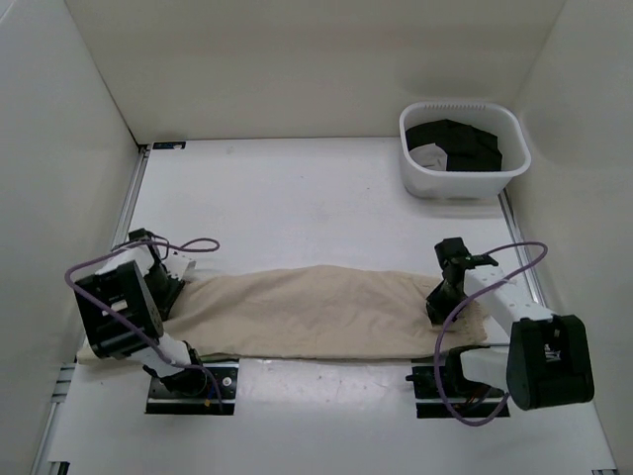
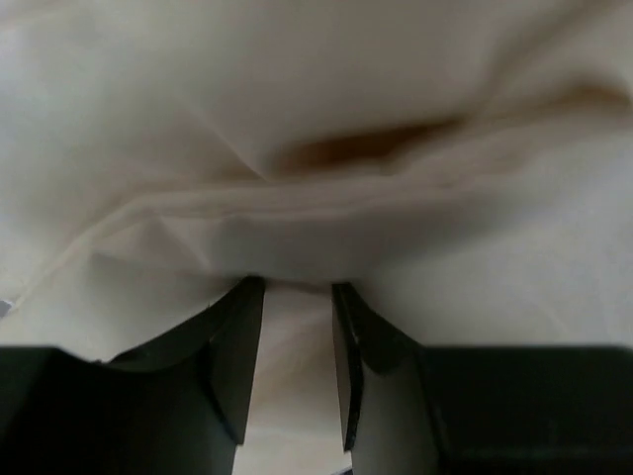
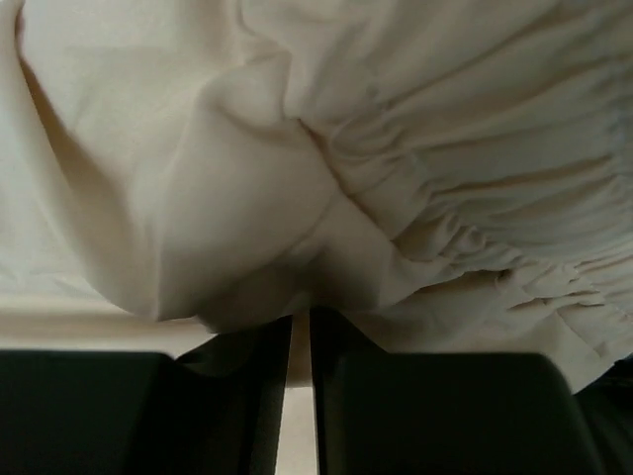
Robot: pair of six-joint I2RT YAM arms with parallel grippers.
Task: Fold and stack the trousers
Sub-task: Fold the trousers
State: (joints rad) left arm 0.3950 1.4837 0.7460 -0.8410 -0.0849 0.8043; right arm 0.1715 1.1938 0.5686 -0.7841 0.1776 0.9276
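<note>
Cloth: wrinkled, plain light beige soft cloth trousers (image 1: 316, 312), folded into one long band.
Place: flat on the white table (image 1: 297, 198), near its front edge, between the two arm bases.
Long axis: left to right across the table, from one arm to the other.
Ends: gathered, elastic-looking pleats (likely the waistband) show in the right wrist view, so the waist lies at the right end.
Left gripper (image 2: 297, 287): at the left end, its fingers set narrowly with a gap between them, not pinching the trousers.
Right gripper (image 3: 301, 315): at the right end, its fingers almost together and clamped on a bunched fold.
Background: a white plastic basket (image 1: 465, 183) at the far right holds dark cloth (image 1: 460, 143), well apart from the trousers.
</note>
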